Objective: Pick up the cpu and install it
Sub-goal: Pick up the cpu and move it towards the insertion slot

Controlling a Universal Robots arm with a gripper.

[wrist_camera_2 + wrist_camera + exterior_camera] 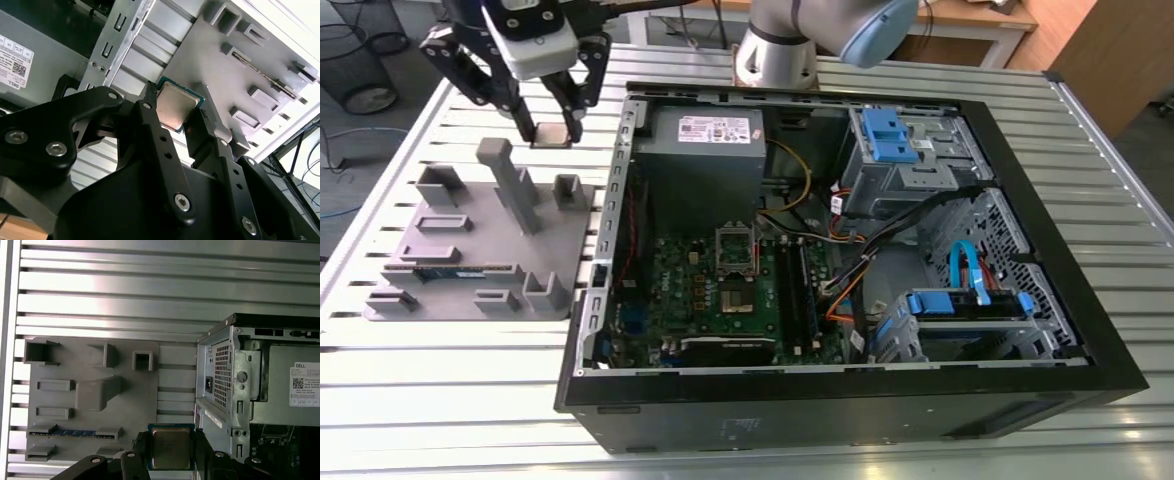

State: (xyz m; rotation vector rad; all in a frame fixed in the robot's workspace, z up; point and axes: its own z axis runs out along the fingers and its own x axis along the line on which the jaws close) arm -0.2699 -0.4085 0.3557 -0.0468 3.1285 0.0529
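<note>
- Fingers point(150, 117): clamped on two opposite edges of the cpu point(176, 106), whose silver top faces both wrist cameras.
- Gripper point(556, 130): hangs above the slatted metal table point(440, 400) with the cpu held clear of the surface.
- Grey fixture tray point(480, 240): lies on the table. In the exterior view the cpu sits at about 1 o'clock from the tray centre (near the tray's far edge).
- Memory stick point(447, 270): seated in a tray slot, well apart from the gripper.
- Open computer case point(1067, 250): at about 4 o'clock from the gripper.
- Socket point(735, 250): on the green board inside the case.
</note>
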